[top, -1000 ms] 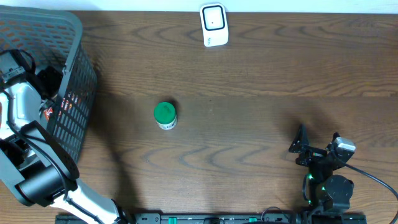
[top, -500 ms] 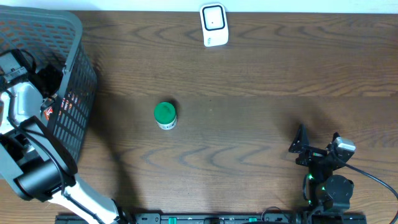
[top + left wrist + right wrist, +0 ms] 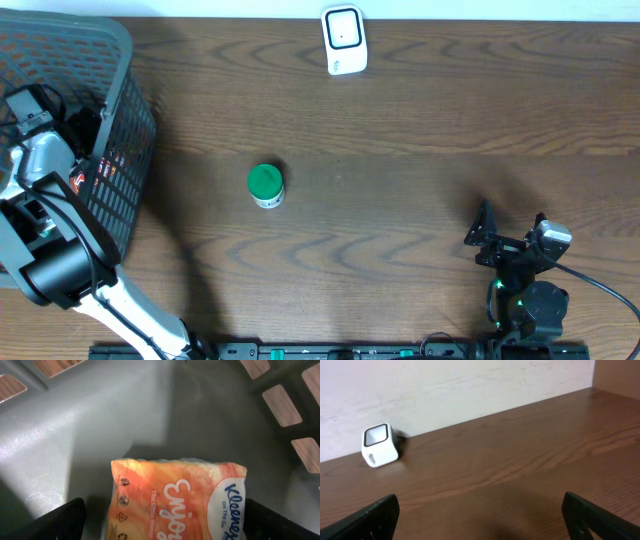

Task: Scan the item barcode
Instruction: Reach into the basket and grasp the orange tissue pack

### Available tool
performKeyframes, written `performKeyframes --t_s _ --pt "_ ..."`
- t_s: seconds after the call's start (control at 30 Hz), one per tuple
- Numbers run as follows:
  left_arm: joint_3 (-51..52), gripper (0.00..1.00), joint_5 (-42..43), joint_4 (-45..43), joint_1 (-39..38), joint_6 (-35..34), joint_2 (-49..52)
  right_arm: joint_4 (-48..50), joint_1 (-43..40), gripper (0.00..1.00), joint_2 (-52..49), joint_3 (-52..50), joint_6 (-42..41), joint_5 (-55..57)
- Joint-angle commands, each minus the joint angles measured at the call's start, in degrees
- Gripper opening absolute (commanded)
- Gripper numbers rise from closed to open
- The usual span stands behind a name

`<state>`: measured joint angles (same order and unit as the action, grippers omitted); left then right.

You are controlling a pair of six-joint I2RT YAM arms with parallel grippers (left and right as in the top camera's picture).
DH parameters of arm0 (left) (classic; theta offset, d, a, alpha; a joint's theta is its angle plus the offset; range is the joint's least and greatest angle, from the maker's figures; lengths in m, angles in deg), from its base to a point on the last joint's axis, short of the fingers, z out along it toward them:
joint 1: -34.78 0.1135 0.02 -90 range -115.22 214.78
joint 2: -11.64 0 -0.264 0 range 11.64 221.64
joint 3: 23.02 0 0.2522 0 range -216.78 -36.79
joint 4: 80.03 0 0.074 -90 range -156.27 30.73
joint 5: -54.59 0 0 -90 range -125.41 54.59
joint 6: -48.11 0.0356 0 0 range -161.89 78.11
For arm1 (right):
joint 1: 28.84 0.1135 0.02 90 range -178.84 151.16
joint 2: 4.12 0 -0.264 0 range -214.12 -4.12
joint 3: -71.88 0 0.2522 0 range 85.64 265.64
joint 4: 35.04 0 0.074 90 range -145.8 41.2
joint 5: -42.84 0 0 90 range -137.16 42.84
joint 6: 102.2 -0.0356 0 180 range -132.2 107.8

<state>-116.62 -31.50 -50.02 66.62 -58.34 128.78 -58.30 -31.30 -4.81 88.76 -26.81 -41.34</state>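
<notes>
An orange Kleenex tissue pack (image 3: pixel 175 500) lies on the grey floor of the basket (image 3: pixel 120 60). No barcode shows on its visible face. My left gripper (image 3: pixel 162 522) is open inside the basket, one finger on each side of the pack, and is not closed on it. In the overhead view the left gripper (image 3: pixel 80 135) is partly hidden by the basket wall. The white scanner (image 3: pixel 343 40) stands at the table's far edge, also in the right wrist view as the scanner (image 3: pixel 380 445). My right gripper (image 3: pixel 512 218) rests open and empty near the front right, seen too as the right gripper (image 3: pixel 482 517).
A small jar with a green lid (image 3: pixel 265 185) stands on the wooden table (image 3: pixel 420 130) left of centre. The dark mesh basket fills the far left corner, its walls close around my left arm. A pale wall (image 3: pixel 470 385) runs behind the scanner.
My left wrist has shifted slightly toward the far side and to the right inside the basket. The right arm, jar and scanner have not moved.
</notes>
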Motion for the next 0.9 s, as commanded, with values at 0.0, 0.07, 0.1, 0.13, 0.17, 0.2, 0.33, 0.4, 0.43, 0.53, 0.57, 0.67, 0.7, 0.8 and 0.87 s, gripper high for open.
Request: performKeyframes --t_s 0.0,0.07,0.1,0.13,0.17,0.2,0.33,0.4,0.43,0.53,0.57,0.67,0.7,0.8,0.87 --pt "-0.5 0.98 -0.5 -0.2 0.2 0.3 2.2 0.1 -0.5 0.99 0.3 -0.3 0.1 0.3" --pt "-0.5 0.90 -0.5 -0.2 0.2 0.3 2.3 0.1 -0.5 0.99 0.3 -0.3 0.1 0.3" --pt "-0.6 0.84 -0.5 -0.1 0.2 0.3 2.3 0.1 -0.5 0.99 0.3 -0.3 0.1 0.3" --pt "-0.5 0.80 -0.5 -0.1 0.2 0.3 2.2 0.1 -0.5 0.99 0.3 -0.3 0.1 0.3" --pt "-0.6 0.76 -0.5 0.0 0.2 0.3 2.2 0.1 -0.5 0.99 0.3 -0.3 0.1 0.3" --pt "-0.6 0.71 -0.5 0.1 0.2 0.3 2.2 0.1 -0.5 0.99 0.3 -0.3 0.1 0.3" --pt "-0.6 0.59 -0.6 1.0 0.3 0.3 1.7 0.1 -0.5 0.99 0.3 -0.3 0.1 0.3" --pt "-0.6 0.57 -0.6 1.7 0.3 0.3 1.1 0.1 -0.5 0.99 0.3 -0.3 0.1 0.3" --pt "-0.6 0.57 -0.6 1.9 0.2 0.3 0.7 0.1 -0.5 0.99 0.3 -0.3 0.1 0.3" --pt "-0.6 0.57 -0.6 2.8 0.3 0.4 -1.2 0.1 -0.5 0.99 0.3 -0.3 0.1 0.3" --pt "-0.6 0.57 -0.6 3.0 0.4 0.4 -2.0 0.1 -0.5 0.99 0.3 -0.3 0.1 0.3" --pt "-0.6 0.57 -0.6 4.0 1.0 0.8 -6.2 0.1 -0.5 0.99 0.3 -0.3 0.1 0.3" --pt "-0.6 0.57 -0.6 4.3 1.3 0.8 -7.7 0.1 -0.5 0.99 0.3 -0.3 0.1 0.3" --pt "-0.6 0.57 -0.6 5.2 2.2 0.8 -12.4 0.1 -0.5 0.99 0.3 -0.3 0.1 0.3" --pt "-0.6 0.57 -0.5 6.1 3.0 0.8 -16.0 0.1 -0.5 0.99 0.3 -0.3 0.1 0.3"
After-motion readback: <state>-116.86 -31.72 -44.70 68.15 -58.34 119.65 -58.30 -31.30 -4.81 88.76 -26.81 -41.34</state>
